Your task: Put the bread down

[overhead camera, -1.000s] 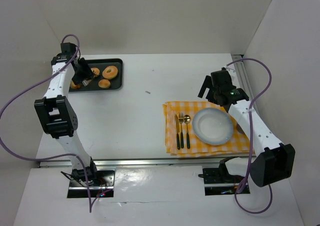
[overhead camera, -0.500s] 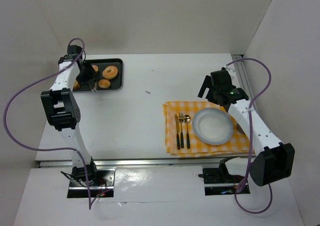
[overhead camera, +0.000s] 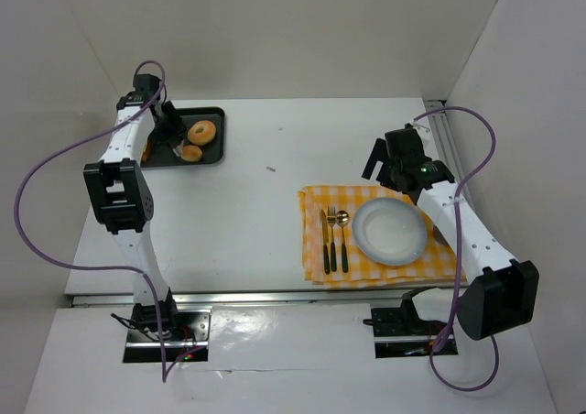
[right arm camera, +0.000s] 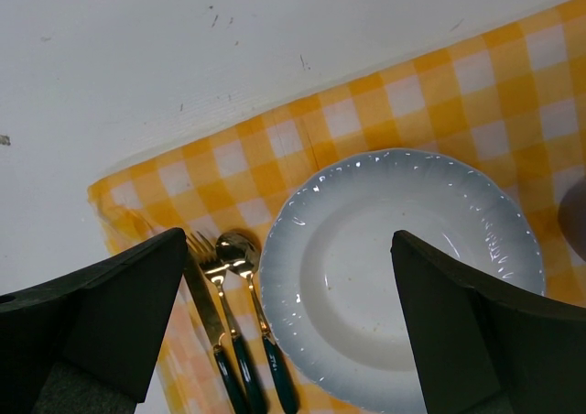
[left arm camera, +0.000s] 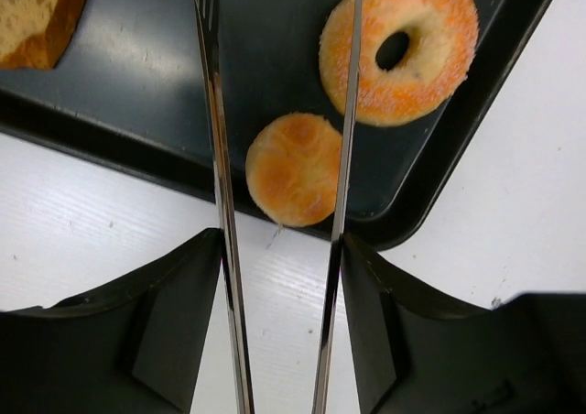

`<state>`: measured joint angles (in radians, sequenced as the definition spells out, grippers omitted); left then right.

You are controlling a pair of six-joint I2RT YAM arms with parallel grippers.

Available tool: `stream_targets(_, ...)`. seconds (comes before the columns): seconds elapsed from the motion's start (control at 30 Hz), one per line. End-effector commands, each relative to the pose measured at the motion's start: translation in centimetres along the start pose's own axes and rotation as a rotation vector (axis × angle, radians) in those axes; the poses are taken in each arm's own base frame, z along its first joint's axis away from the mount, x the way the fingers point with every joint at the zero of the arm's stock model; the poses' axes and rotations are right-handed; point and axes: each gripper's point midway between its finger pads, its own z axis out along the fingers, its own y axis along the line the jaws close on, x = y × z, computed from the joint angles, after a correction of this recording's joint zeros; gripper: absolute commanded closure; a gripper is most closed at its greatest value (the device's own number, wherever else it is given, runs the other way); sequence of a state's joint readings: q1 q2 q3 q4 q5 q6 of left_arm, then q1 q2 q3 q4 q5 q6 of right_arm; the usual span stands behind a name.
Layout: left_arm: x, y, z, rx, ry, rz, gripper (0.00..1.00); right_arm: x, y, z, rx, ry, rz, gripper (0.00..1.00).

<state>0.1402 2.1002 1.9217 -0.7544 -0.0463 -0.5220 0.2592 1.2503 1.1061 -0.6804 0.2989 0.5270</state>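
In the left wrist view a black tray (left arm camera: pixel 137 75) holds a small round bun (left arm camera: pixel 293 168), a sugared ring doughnut (left arm camera: pixel 400 48) and a torn piece of bread (left arm camera: pixel 37 16) at the top left. My left gripper (left arm camera: pixel 279 249) is part open, holding metal tongs (left arm camera: pixel 212 112). The tongs' two arms stand apart over the tray, one on each side of the round bun. From above, the left gripper (overhead camera: pixel 168 130) hangs over the tray (overhead camera: pixel 221 139) at the back left. My right gripper (overhead camera: pixel 386 165) is open above the white plate (overhead camera: pixel 391 232), holding nothing.
A yellow checked cloth (overhead camera: pixel 316 203) lies at the right under the plate, with a knife, fork and spoon (overhead camera: pixel 334 240) to the plate's left. Side walls stand close on both sides, and a metal rail (overhead camera: pixel 449 144) runs along the right edge.
My left arm has swung further back and to the right, bringing the tongs over the middle of the tray. The right arm has not moved.
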Motion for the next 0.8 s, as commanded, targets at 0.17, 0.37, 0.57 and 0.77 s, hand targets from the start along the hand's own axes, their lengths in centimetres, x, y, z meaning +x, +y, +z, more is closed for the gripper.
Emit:
stream_targets(0.17,-2.6,-0.5,1.1,-0.015,-0.046,0.029,0.34,-1.9,1.0,-0.2,-0.024,-0.05,0.016,0.0)
stream_targets(0.37,-3.0,-1.0,1.6,-0.002,-0.049,0.02,0.37,-1.8,0.8,0.1,-0.011,-0.047,0.014,0.0)
stream_targets(0.57,-3.2,-1.0,-0.1,0.006,-0.067,0.028,0.66,-1.8,0.8,0.1,-0.011,-0.047,0.014,0.0)
stream_targets(0.77,-3.6,-1.9,-4.9,0.035,-0.13,0.05,0.72,-1.8,0.8,0.1,-0.011,-0.047,0.014,0.0)
